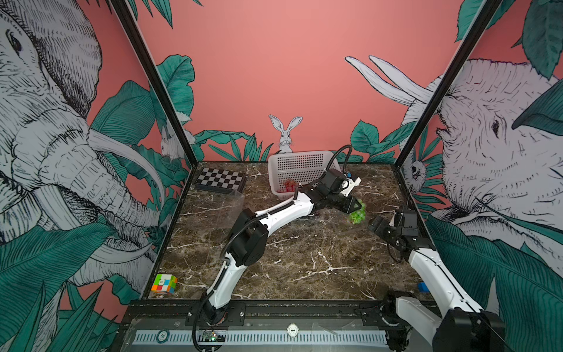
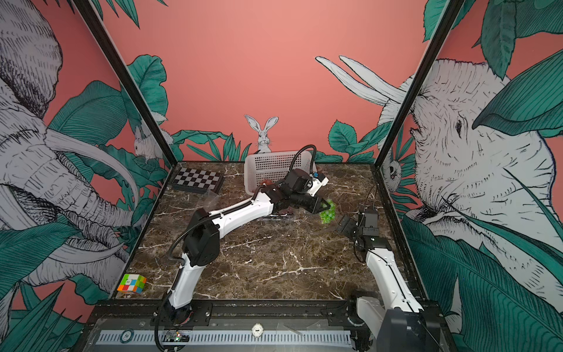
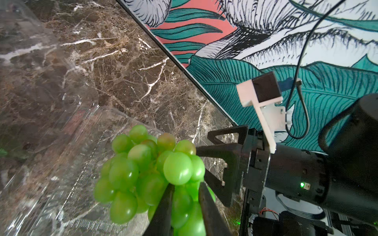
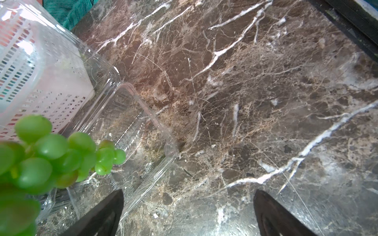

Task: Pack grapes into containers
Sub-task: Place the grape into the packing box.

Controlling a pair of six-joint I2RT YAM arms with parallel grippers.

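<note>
The left gripper (image 3: 186, 185) pinches the green grape bunch (image 3: 133, 169) just above the open clear punnet (image 4: 152, 118), toward the marble tabletop's (image 1: 304, 259) right edge by the white basket (image 1: 300, 166). The drop looks straight down. The right gripper (image 4: 189, 192) hangs spread, empty.

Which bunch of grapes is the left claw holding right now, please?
The green bunch, clamped in the left claw and lifted off the table; the red bunch, by contrast, lies in the white basket.
</note>
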